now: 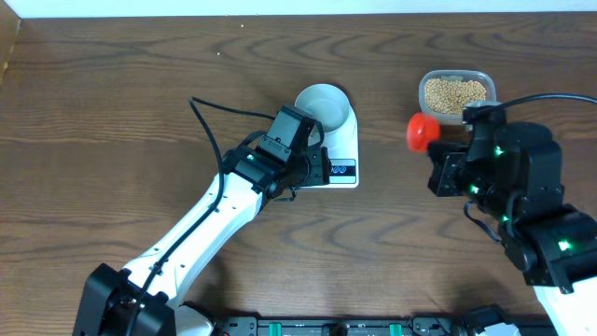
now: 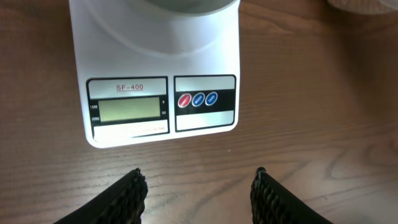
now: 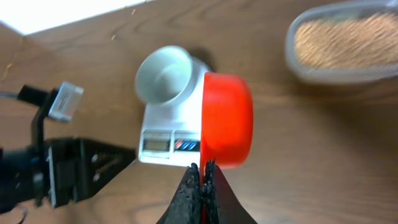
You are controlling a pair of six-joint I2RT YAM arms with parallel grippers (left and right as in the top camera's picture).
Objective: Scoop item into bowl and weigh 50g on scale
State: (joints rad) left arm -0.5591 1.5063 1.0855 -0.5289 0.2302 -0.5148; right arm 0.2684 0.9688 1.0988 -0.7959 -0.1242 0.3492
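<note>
The white left arm reaches from the lower left of the overhead view diagonally up to mid-frame, its left hand [image 1: 319,169] low over the dark brown wooden bench [image 1: 112,93] and aimed at the display end of the flat white rectangular digital scale [image 2: 155,93]. In the left wrist view its two black ribbed fingers [image 2: 132,186] stand wide apart just short of that end, gripping nothing. The small round pale blue-white bowl [image 1: 323,105] sits on the far end of the scale, above centre in the overhead view. At the right of the frame the right hand [image 3: 202,173] is raised and pinched tight on a round red plastic scoop [image 3: 227,121]; what the scoop carries cannot be seen. Just above it, at upper right, the clear rounded-rectangular plastic tub [image 1: 485,79] holds the small tan-yellow beans [image 1: 455,91], well apart from the bowl
</note>
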